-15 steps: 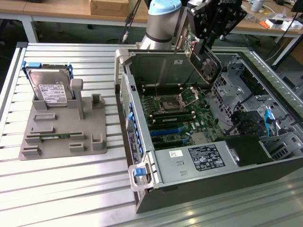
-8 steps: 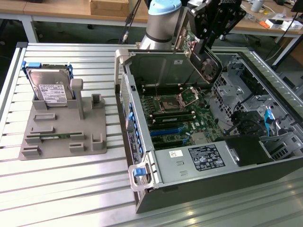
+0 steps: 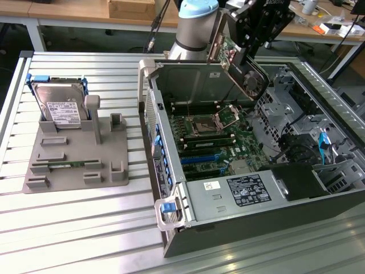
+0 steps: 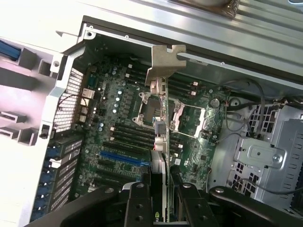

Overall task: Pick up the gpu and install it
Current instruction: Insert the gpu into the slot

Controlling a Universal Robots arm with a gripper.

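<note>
The gpu [image 3: 235,61] hangs tilted in the air over the back part of the open computer case [image 3: 171,171]. It is a green card with a round fan [image 3: 255,80] facing the exterior camera. My gripper [image 3: 244,50] comes down from above and is shut on the card's upper edge. In the wrist view I look along the card's edge [image 4: 162,142]. Its silver end bracket [image 4: 163,64] points away from me, and my black fingers [image 4: 138,201] clamp it from both sides at the gripper [image 4: 161,191]. The motherboard [image 4: 113,123] lies below, with a blue slot [image 4: 120,156] beside the card's line.
A grey fixture [image 3: 74,171] on the slatted table holds a silver hard drive [image 3: 58,105] standing upright and a memory stick [image 3: 69,164] lying flat. Inside the case are the CPU socket [image 3: 204,124], blue slots [image 3: 201,158], a metal drive cage [image 3: 288,91] and cables [image 3: 325,145].
</note>
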